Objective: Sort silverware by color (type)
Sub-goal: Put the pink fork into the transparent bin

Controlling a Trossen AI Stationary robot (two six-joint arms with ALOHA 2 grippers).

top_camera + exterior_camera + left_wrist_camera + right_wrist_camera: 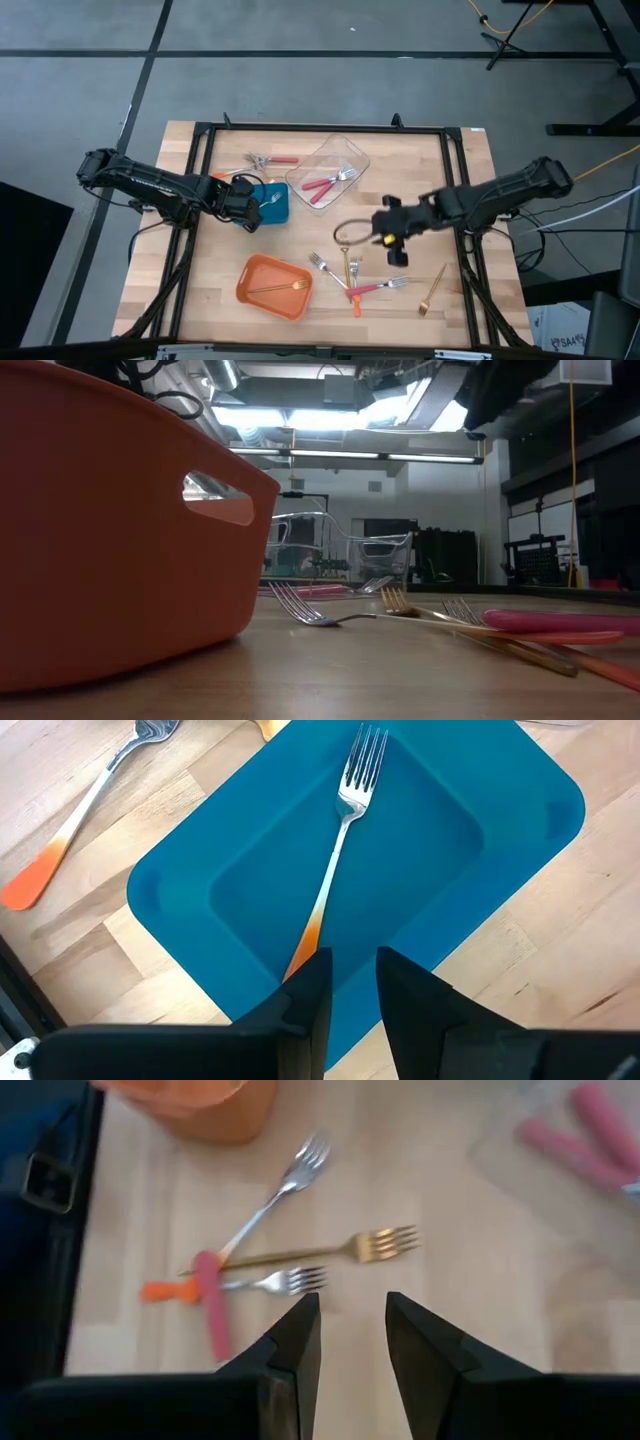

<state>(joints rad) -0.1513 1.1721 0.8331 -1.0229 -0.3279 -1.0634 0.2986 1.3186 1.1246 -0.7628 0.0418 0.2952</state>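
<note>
An orange-handled fork [345, 830] lies in the blue container [272, 205], tines at the far side. My left gripper [350, 982] hangs open just above the container's near rim, and the fork's handle end runs behind one finger. My right gripper [350, 1330] is open in the air over the table's right half, near a loose pile of forks [352, 275]: a silver one [285, 1180], a gold one [370, 1245] and a red-handled one [212, 1305]. Another gold fork [432, 290] lies to the right. The orange container [273, 285] holds a gold fork [280, 288].
A clear container [328, 170] at the far middle holds red-handled forks [325, 185]. A few more forks lie on the table to its left. In the low view the orange container [100, 530] fills the left side. The table's black frame [320, 128] runs along its edges.
</note>
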